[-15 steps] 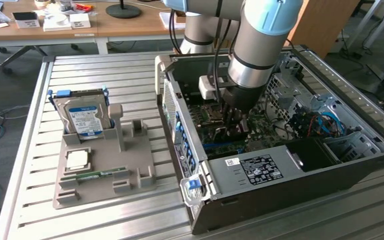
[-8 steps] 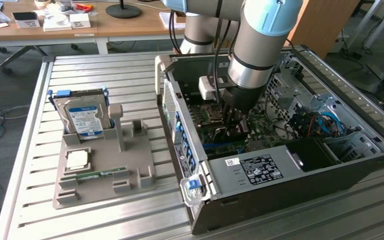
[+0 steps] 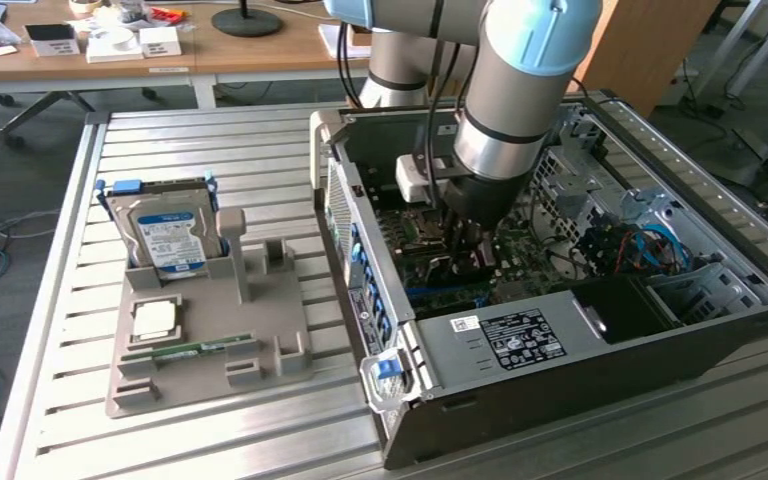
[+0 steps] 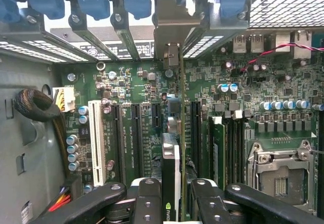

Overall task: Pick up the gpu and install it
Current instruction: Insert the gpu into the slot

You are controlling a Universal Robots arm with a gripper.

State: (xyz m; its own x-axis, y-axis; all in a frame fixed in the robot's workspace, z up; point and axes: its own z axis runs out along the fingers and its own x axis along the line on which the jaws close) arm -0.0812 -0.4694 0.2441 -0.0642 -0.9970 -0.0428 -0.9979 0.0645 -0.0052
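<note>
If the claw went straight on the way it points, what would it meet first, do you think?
The gpu in the claw would likely reach the motherboard first; depth is hard to judge.

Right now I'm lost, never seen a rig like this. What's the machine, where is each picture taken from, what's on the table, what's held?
The machine is a single robot arm with two jaws at its tip. The exterior view is from a camera off the arm, looking down at a slatted metal table. The wrist view is from a camera on the arm's wrist, looking past the jaws. On the table lies an open computer case, and the arm reaches into it. At the exterior view's left a grey holder carries an upright hard drive, a square silver chip and a RAM stick. In the wrist view the jaws are closed on the gpu, seen edge-on above the green motherboard. Whether it is seated in a slot I cannot tell.
</note>
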